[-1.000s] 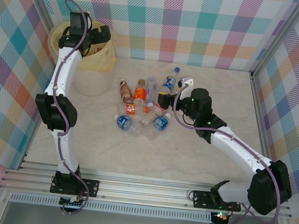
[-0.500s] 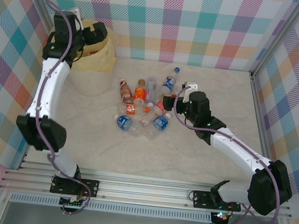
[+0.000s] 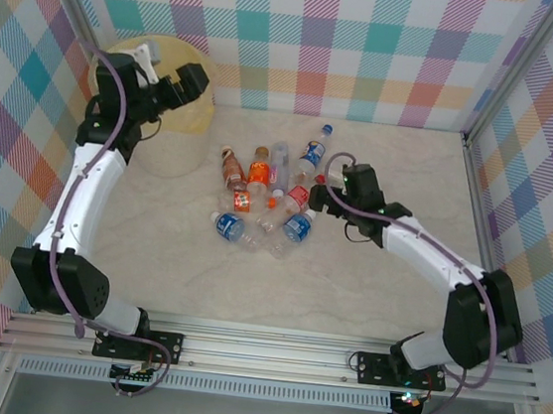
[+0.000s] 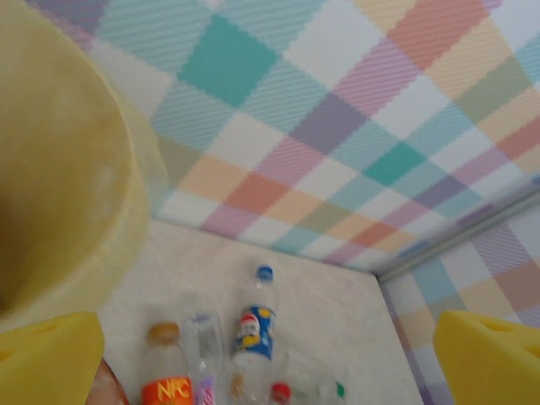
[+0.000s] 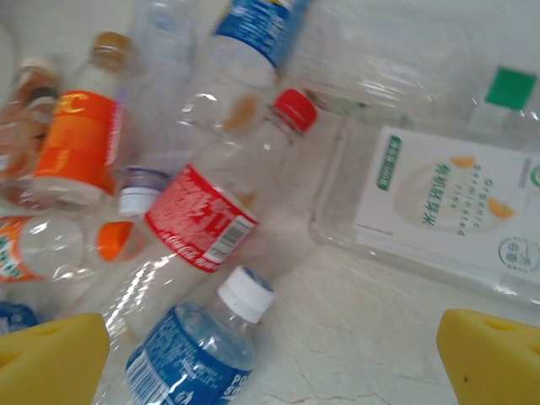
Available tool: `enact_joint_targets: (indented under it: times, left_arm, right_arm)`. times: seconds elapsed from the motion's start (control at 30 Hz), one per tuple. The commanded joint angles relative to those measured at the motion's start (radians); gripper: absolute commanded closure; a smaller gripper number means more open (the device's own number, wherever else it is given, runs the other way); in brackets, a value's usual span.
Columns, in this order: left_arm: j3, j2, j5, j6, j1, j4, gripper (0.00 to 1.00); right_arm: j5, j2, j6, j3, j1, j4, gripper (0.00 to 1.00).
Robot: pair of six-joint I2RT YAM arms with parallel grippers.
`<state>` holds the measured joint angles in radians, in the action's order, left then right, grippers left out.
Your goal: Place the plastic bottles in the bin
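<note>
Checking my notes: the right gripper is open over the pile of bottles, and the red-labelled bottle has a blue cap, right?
No. The red-labelled bottle has a red cap, as the right wrist view shows. The right gripper is indeed open over the pile of bottles.

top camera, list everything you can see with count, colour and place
plastic bottles: roughly ten, exact count unclear; clear with blue, orange, red, brown or white labels; heaped at the table's centre
bin: one, pale yellow liner, far left corner
table: one, pale marbled, under everything
walls: pastel checked, on three sides
rail: one, silver, near edge
left gripper: one, black, open, above the bin's right rim
right gripper: one, black, open, at the heap's right edge
</note>
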<state>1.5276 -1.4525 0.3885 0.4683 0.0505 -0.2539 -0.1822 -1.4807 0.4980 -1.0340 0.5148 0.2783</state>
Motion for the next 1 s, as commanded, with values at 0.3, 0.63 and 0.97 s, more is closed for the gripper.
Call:
enact_joint_targets:
  times: [0.3,0.63,0.97]
  left_arm:
    - [-0.320,0.273,-0.067,0.083,0.168,-0.015,0.00]
    - [-0.458,0.272,-0.063,0.128,0.186,-0.033,0.00]
    - [-0.504,0.255,-0.090,0.104,0.216,-0.032,0.00]
  right_arm:
    - [0.264,-0.122,0.402,0.014,0.053,0.049,0.05]
    - [0.173,-0.223,0.520,0.012,0.117,0.021,0.14]
    - [0.158,-0.297,0.540,-0.040,0.134,0.008,0.15]
